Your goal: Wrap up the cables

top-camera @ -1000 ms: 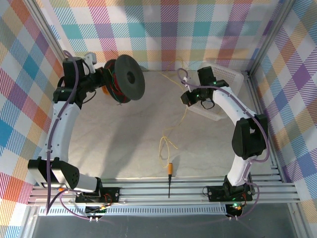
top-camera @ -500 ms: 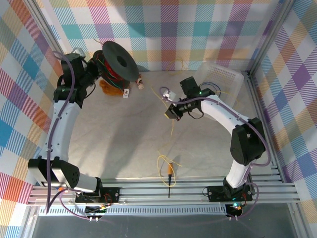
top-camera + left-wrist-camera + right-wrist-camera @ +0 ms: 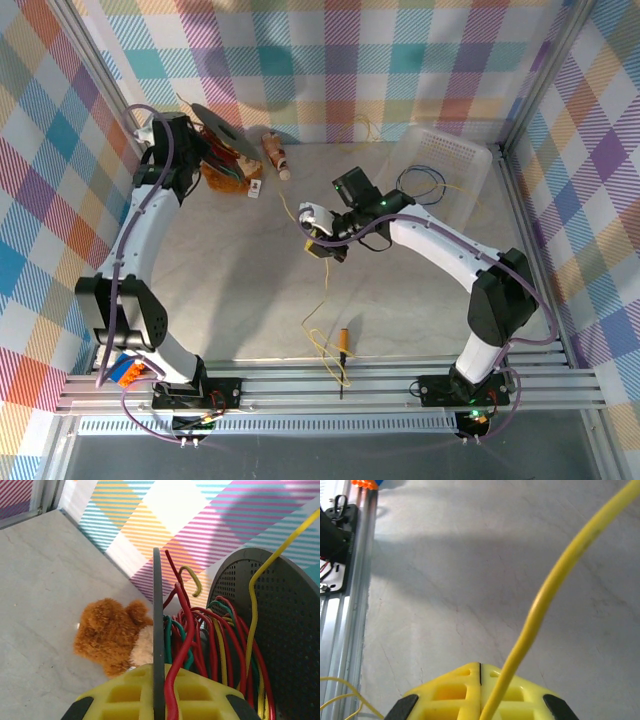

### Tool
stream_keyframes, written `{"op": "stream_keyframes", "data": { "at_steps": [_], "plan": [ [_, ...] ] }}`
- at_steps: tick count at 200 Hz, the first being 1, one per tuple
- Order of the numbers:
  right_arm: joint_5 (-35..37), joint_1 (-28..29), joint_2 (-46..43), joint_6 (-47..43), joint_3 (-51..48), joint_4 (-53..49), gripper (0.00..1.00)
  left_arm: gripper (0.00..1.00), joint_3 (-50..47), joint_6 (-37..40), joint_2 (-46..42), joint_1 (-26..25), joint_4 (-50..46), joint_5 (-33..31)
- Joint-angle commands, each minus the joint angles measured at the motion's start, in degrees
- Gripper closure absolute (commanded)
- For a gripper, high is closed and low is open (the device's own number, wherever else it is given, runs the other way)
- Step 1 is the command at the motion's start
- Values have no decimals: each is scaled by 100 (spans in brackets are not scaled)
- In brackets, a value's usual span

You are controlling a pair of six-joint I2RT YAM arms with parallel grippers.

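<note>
Marbled surface (image 3: 220, 280), plaid walls | left gripper (image 3: 158, 690) clamped spool (image 3: 280, 610) rim, far-left corner | right gripper (image 3: 480, 692) pinched yellow cable (image 3: 555, 580) mid-surface | step: winding | next: probably carry cable to spool

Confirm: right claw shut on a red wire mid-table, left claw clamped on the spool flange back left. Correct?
One error: the wire is yellow, not red. The right wrist view shows the right claw shut on a yellow cable that runs out between its fingers. The rest stands: left claw clamped on the spool flange, back left.
</note>
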Motion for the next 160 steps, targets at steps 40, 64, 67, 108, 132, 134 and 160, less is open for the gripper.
{"op": "stream_keyframes", "data": {
  "at_steps": [40,64,67,108,132,134,160],
  "plan": [
    [-464,413,-69,-510,614,-312,100,100,859,349,526,-470,178,-227],
    [146,414,-56,-370,669,-99,100,100,1027,739,708,-688,-5,-62],
    [262,416,-55,-343,679,-74,100,100,1044,779,728,-723,-48,-51],
    [1648,325,-88,-98,935,156,100,100,1169,1591,976,-1060,-361,356],
    [1955,159,-114,-12,1092,211,100,100,969,2111,963,-1271,-275,593],
    [1958,142,-109,-3,1115,198,100,100,930,2147,941,-1291,-233,624],
    [2190,-102,13,177,1385,43,100,100,534,2558,790,-1481,46,883]
  ]
}}
